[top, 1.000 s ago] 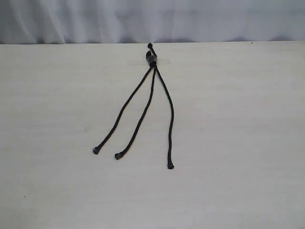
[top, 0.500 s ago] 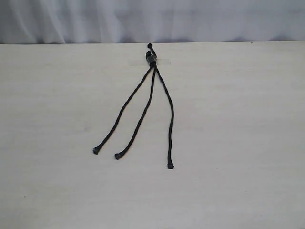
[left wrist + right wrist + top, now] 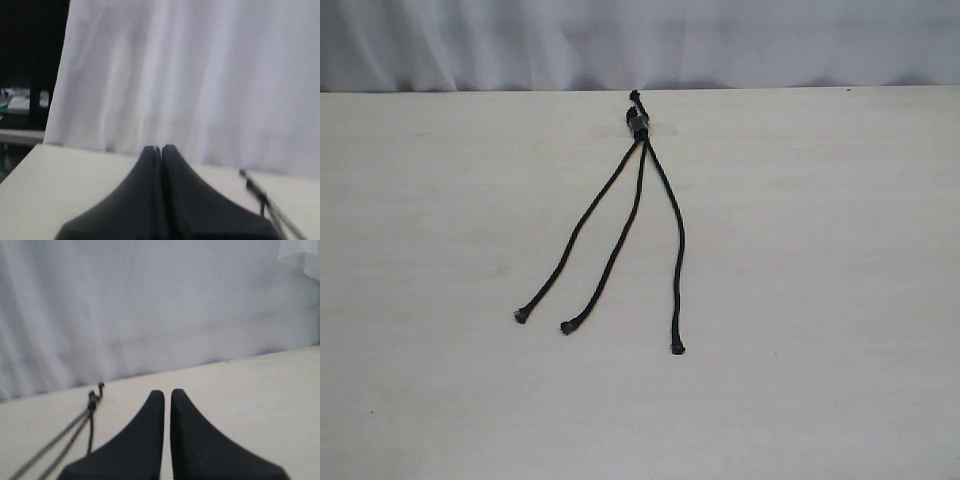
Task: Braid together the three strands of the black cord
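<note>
The black cord lies flat on the pale table, its knotted, bound end near the far edge. From it three strands fan toward the front: the left strand, the middle strand and the right strand, uncrossed, each ending in a small knob. Neither gripper shows in the exterior view. My left gripper is shut with nothing in it, the bound end off to one side. My right gripper is shut and empty, a hairline gap between its fingers; the bound end lies beside it.
A white curtain hangs behind the table's far edge. A dark area with shelving shows past the curtain's edge in the left wrist view. Nothing else lies on the table.
</note>
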